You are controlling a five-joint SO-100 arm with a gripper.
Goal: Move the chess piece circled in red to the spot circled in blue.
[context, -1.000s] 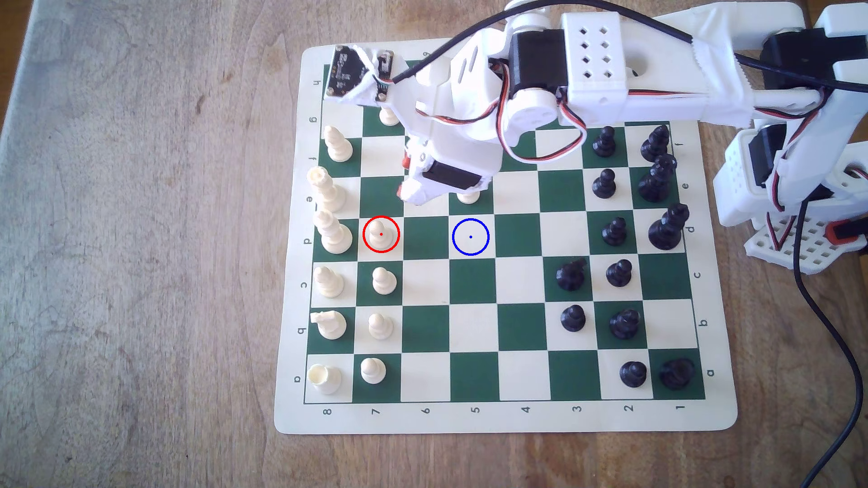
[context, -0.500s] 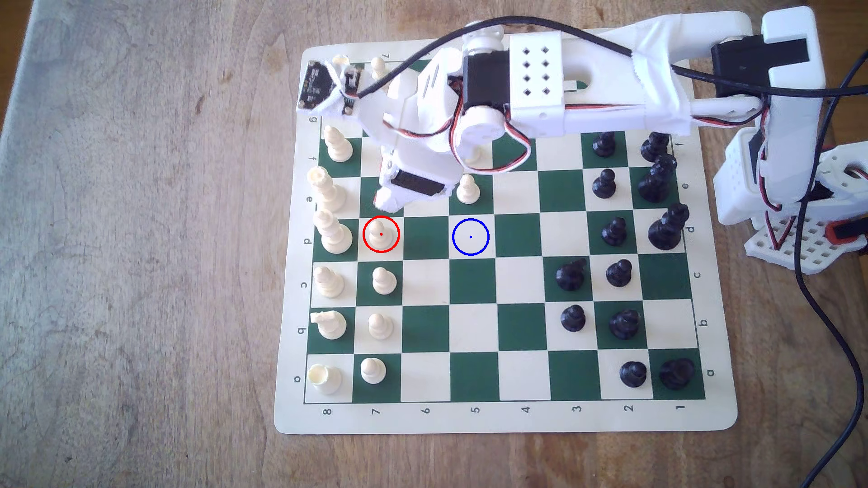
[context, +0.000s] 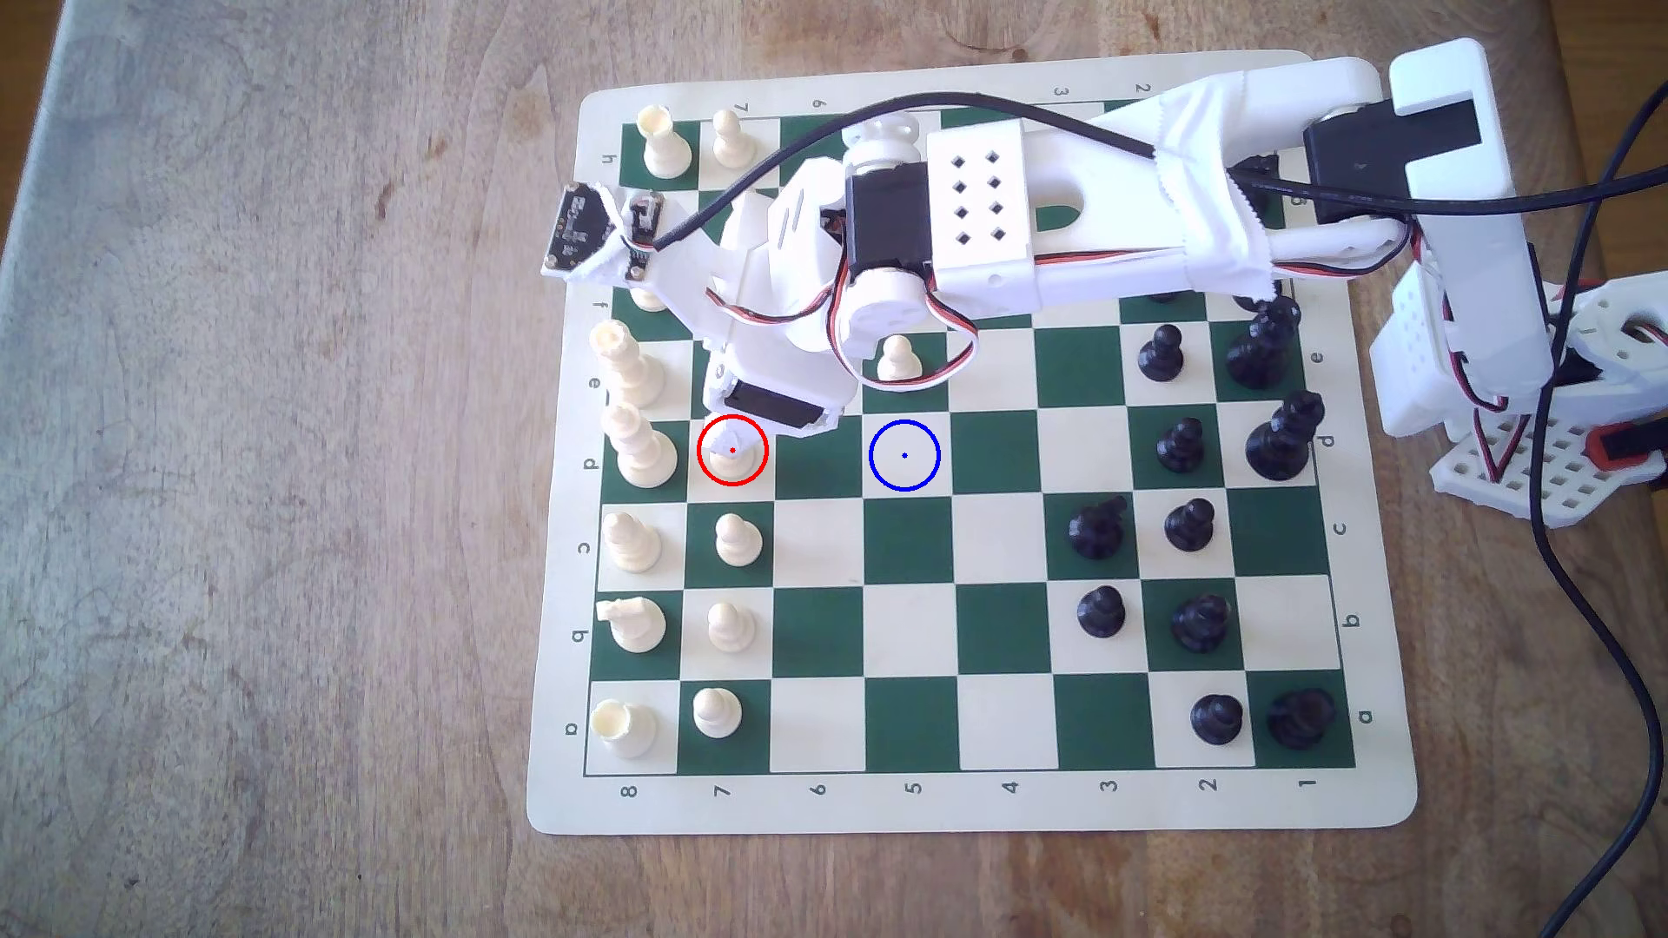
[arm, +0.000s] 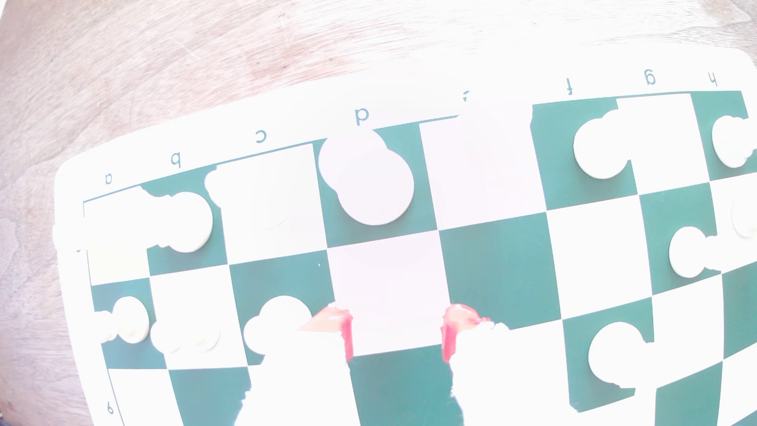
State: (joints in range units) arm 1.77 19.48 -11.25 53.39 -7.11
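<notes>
Two red-tipped white fingers [arm: 346, 334] of my gripper [arm: 396, 334] stand part open, holding nothing. In the exterior view, the small cream-white plastic pawn [context: 733, 462] sits inside the red ring, partly under my gripper [context: 733, 433]; the blue-ringed cream square [context: 904, 455] lies two squares toward that view's right of it.

A worn wooden table [context: 271, 541] — a green-and-cream chess mat [context: 975, 807] lies flat on it.
</notes>
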